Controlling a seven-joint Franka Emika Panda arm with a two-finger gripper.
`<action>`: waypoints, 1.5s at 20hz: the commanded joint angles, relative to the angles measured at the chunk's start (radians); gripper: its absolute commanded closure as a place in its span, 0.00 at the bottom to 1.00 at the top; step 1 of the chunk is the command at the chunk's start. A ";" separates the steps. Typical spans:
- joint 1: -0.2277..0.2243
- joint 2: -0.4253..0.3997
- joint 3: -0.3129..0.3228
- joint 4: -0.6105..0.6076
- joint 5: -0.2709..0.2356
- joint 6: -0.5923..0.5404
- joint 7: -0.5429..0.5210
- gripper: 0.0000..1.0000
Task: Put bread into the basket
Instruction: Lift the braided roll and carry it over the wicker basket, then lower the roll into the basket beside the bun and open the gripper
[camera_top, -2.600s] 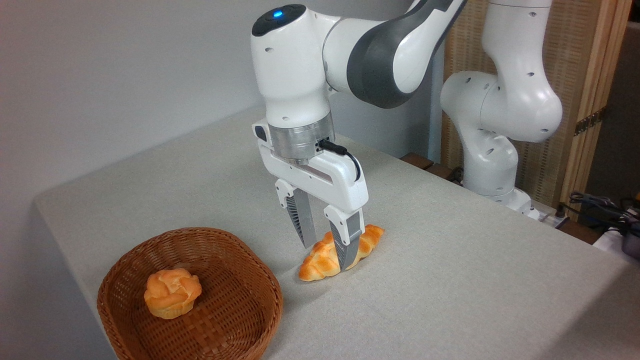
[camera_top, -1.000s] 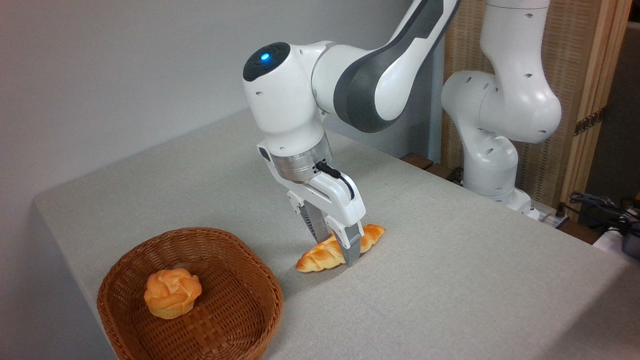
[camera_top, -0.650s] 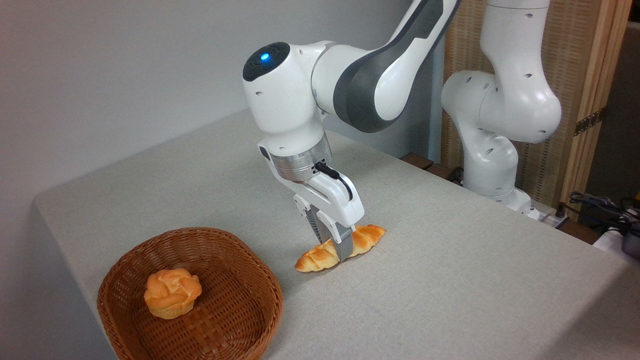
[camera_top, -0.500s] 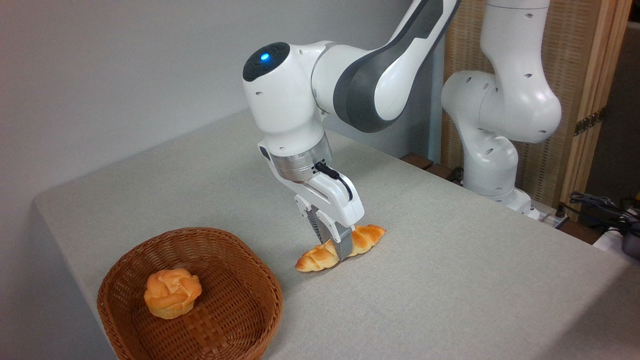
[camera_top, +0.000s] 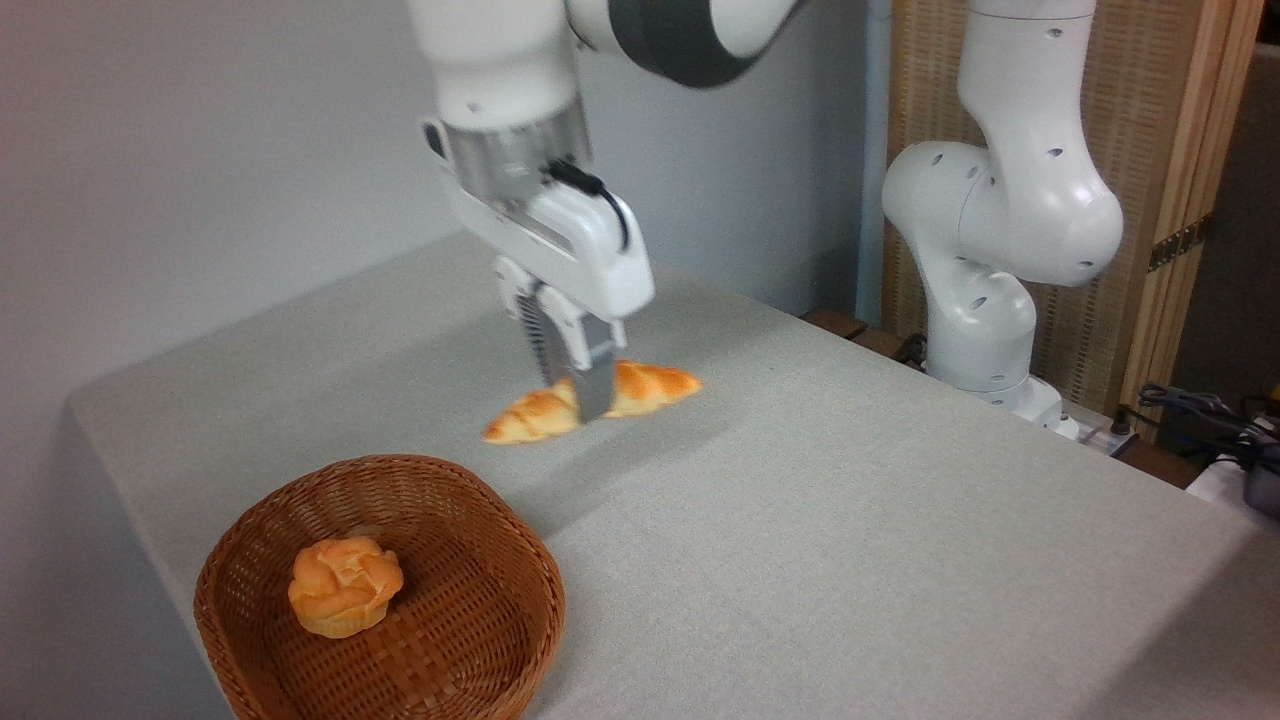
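Note:
The bread, a braided golden loaf with pointed ends, hangs in the air above the table, tilted down to the left. My gripper is shut on its middle, fingers pointing down. The basket, round reddish-brown wicker with low sides, sits at the lower left, below and to the left of the loaf. The loaf's left tip is above and a little behind the basket's far rim.
A small round orange bun lies inside the basket on its left side. The arm's white base stands at the table's right back edge. Cables lie at the far right. A grey wall runs behind the table.
The gripper closed on the loaf while it lay on the table, then lifted it and carried it up and to the left, toward the basket.

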 joint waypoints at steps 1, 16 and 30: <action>0.014 0.230 0.009 0.291 -0.031 0.002 0.030 0.69; 0.040 0.346 -0.006 0.304 -0.029 0.230 0.141 0.00; 0.094 0.251 -0.005 0.322 -0.031 0.110 0.145 0.00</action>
